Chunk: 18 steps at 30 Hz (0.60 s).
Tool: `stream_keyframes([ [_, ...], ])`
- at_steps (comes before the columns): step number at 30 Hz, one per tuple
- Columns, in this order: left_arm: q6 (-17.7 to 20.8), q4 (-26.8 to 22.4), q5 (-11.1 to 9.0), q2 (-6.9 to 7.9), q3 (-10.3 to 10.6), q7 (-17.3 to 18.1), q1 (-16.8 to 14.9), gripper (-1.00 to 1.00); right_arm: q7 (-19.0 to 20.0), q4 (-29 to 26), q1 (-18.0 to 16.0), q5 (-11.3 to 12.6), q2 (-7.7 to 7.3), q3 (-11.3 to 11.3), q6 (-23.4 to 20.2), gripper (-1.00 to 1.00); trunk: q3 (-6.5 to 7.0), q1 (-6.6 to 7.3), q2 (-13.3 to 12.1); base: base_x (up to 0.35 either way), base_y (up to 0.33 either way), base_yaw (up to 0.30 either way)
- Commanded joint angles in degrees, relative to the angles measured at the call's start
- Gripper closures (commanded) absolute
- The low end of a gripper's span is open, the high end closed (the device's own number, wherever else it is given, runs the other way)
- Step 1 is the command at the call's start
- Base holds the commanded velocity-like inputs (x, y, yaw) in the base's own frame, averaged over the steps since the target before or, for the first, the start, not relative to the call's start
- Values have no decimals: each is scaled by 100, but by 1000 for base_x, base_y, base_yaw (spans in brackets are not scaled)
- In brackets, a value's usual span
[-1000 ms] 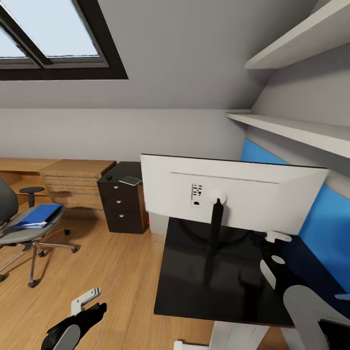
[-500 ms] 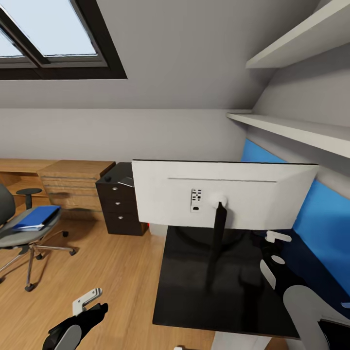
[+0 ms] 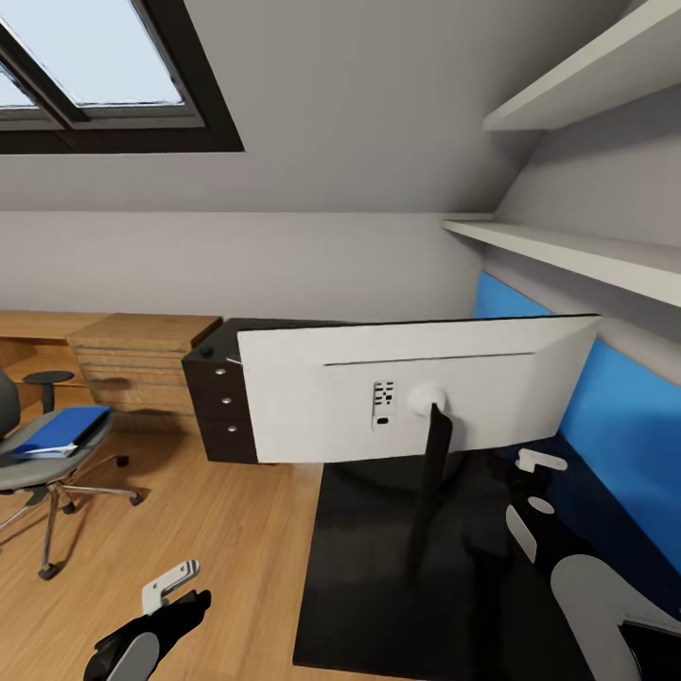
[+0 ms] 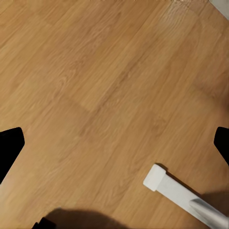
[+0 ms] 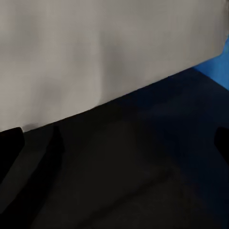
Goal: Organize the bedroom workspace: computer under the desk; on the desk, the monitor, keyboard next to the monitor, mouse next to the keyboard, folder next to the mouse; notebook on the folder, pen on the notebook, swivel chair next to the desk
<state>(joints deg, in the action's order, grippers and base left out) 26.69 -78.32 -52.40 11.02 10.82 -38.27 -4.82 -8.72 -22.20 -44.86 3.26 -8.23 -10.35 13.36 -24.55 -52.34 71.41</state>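
Left gripper: black body with pale fingers, low over the floor, clear of the desk. In the left wrist view its two dark fingertips sit at opposite edges with bare planks between them, so the jaws stand wide apart and hold nothing. The floor is light oak plank with visible grain; a white square-section desk leg ends on it.

Right gripper: over the desk, on the near side of the monitor's right half. Pale fingers project from a black wrist. In the right wrist view dark tips show at both edges with a wide gap, nothing gripped.

The desk top is glossy black and flat, reflecting the screen's stand. The monitor stands on it, its back toward the camera: a wide, thin, matte light-grey panel with a small port block and a round mount, on a slim black post. It appears tilted, the right end higher.

Behind its left edge is a dark drawer unit with round silver knobs. Left of that are low oak cabinets.

The swivel chair, grey upholstery with a black armrest and chrome star base on castors, stands well apart from the desk. The folder, flat and bright blue, lies on its seat.

A blue wall panel and white shelves run along the right wall; a dark-framed skylight is set in the sloped grey ceiling.
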Motion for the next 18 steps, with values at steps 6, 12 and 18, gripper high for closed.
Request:
stream_keyframes([
  [6, 11, -8, -42, 6, 16, -49, -8, -100, 2, 6, -5, 35, 0, -3, 26, -100, -6, -2, 4, 63, 0, 0],
  [12, 10, -8, -42, 6, 16, -49, -9, -100, 1, -1, -5, 35, -3, -4, 26, -100, -6, -2, 4, 101, 0, 0],
  [18, 9, -8, -42, 6, 16, -49, -6, -100, -4, 1, -5, 35, -3, -5, 26, -100, -6, -2, 4, 79, 0, 0],
])
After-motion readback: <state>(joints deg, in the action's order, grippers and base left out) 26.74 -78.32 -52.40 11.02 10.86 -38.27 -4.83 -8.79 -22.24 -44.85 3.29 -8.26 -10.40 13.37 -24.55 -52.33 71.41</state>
